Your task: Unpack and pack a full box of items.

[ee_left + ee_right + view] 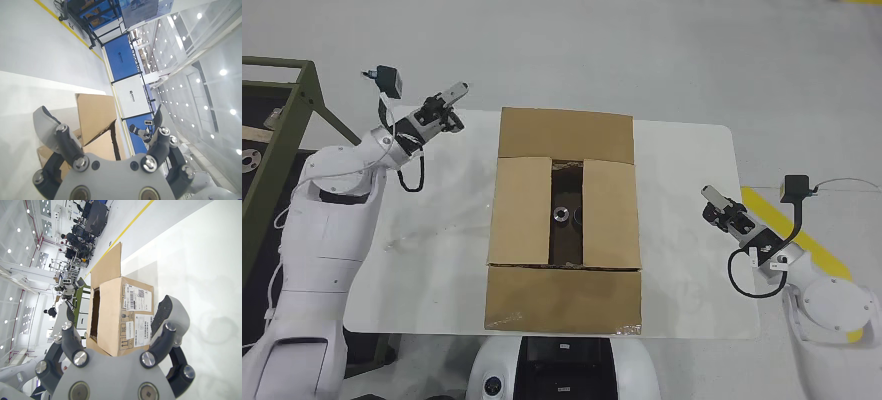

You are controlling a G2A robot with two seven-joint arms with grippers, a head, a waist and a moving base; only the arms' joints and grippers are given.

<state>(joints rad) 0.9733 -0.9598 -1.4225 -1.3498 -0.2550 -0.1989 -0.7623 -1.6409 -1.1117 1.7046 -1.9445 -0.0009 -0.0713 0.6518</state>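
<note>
A brown cardboard box [564,215] stands in the middle of the white table [432,250], its far and near flaps folded outward and its two side flaps lying nearly flat. Through the gap between them a round metal part [561,212] shows inside. My left gripper [446,100] hangs open above the table's far left corner, well clear of the box [94,113]. My right gripper [710,200] stands open over the table's right side, facing the labelled box wall [136,317], nothing between its fingers.
A dark green metal frame [282,110] stands off the table's left side. Yellow floor tape [802,235] runs beside the right edge. Bare table lies on both sides of the box.
</note>
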